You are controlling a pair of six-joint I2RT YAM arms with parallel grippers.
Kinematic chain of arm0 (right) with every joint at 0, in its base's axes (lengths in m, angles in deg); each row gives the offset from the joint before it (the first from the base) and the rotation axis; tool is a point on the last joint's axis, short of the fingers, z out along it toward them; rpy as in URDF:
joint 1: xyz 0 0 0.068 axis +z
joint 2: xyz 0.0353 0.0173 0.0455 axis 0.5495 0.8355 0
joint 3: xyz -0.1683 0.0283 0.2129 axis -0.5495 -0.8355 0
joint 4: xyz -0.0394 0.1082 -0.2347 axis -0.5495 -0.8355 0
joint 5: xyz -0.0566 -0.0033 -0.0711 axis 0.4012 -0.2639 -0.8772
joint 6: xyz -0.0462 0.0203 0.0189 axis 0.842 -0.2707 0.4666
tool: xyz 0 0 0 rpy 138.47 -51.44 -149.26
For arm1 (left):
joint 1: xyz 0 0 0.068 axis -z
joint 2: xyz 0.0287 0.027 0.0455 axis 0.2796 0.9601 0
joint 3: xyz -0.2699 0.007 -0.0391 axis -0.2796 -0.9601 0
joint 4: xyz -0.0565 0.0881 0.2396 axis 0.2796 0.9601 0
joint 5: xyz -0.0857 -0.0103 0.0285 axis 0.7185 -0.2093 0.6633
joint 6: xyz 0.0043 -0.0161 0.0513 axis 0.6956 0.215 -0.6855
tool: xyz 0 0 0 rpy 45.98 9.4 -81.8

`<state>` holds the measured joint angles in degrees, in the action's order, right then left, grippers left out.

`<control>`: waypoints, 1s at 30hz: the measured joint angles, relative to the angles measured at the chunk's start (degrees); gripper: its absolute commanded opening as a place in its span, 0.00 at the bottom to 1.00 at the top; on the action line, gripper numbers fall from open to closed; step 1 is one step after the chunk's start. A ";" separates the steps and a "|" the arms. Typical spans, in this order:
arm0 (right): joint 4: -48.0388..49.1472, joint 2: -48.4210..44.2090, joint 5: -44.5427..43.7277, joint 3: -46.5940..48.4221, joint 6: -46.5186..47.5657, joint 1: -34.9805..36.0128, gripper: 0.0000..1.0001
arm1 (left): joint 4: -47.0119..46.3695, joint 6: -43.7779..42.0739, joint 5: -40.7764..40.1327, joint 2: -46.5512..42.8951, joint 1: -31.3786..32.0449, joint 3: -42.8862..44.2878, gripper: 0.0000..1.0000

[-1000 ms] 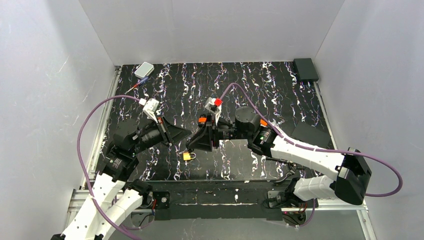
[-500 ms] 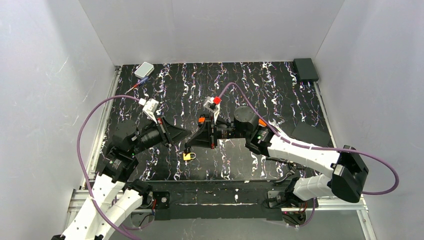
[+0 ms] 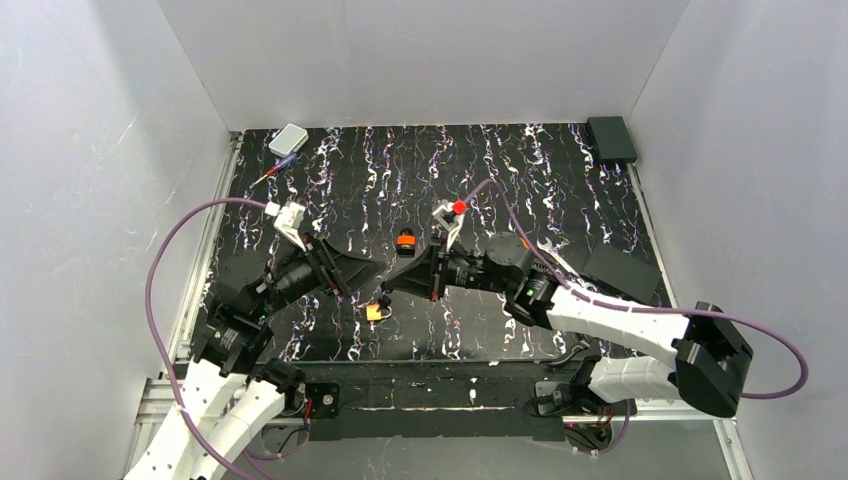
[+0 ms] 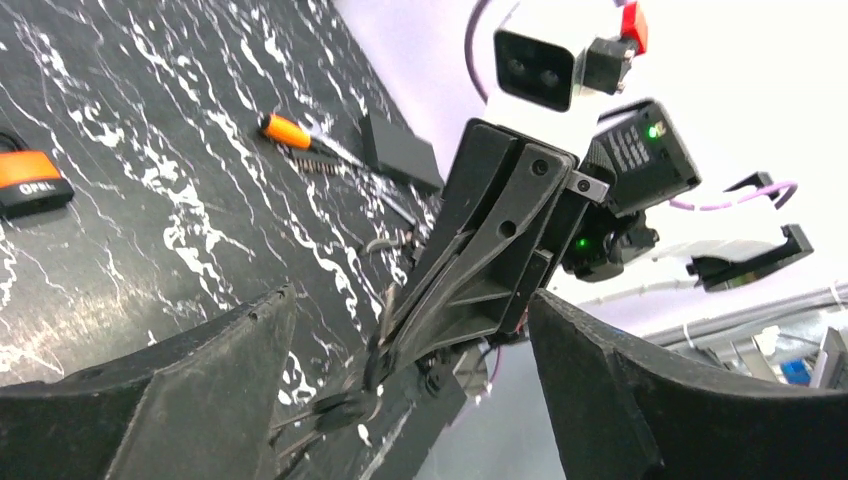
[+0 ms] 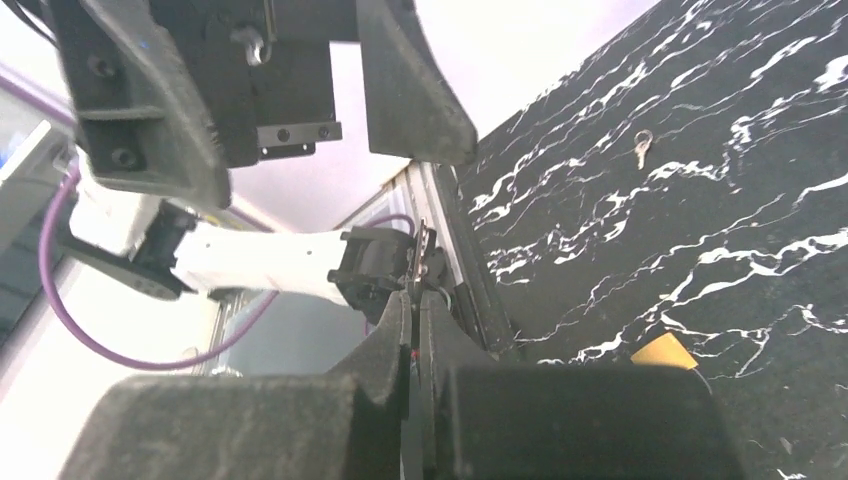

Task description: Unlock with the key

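I have my right gripper [image 3: 387,285] pinched shut on the key [image 5: 420,262], my left gripper [image 3: 364,276] spread wide just at its nine o'clock, yellow padlock [image 3: 375,311] at six.

Tight gap — left fingers [image 3: 350,268] facing right fingers [image 3: 415,278], yellow padlock [image 3: 375,311] beside.

your top camera looks down from behind onto the whole table [image 3: 560,190], your left wrist closely faces the right gripper [image 4: 378,358], your right wrist the left gripper [image 5: 330,170]
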<state>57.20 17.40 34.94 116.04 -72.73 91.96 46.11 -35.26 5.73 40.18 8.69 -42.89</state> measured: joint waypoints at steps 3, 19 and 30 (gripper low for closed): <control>4.15 -3.56 -4.92 -4.02 -3.23 0.00 0.01 | -4.52 1.88 -2.84 -4.70 0.00 -4.33 0.74; 20.04 -4.98 -14.95 -6.88 -14.78 0.00 0.01 | -27.96 7.74 -0.09 -9.97 0.04 -15.45 0.60; 21.59 -4.09 -15.10 -6.27 -16.39 0.00 0.01 | -36.63 11.39 2.84 -2.91 0.04 -15.45 0.41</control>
<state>78.79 13.31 19.83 109.77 -89.12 91.96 9.48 -23.87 8.57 37.28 8.73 -58.34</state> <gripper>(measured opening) 0.043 0.446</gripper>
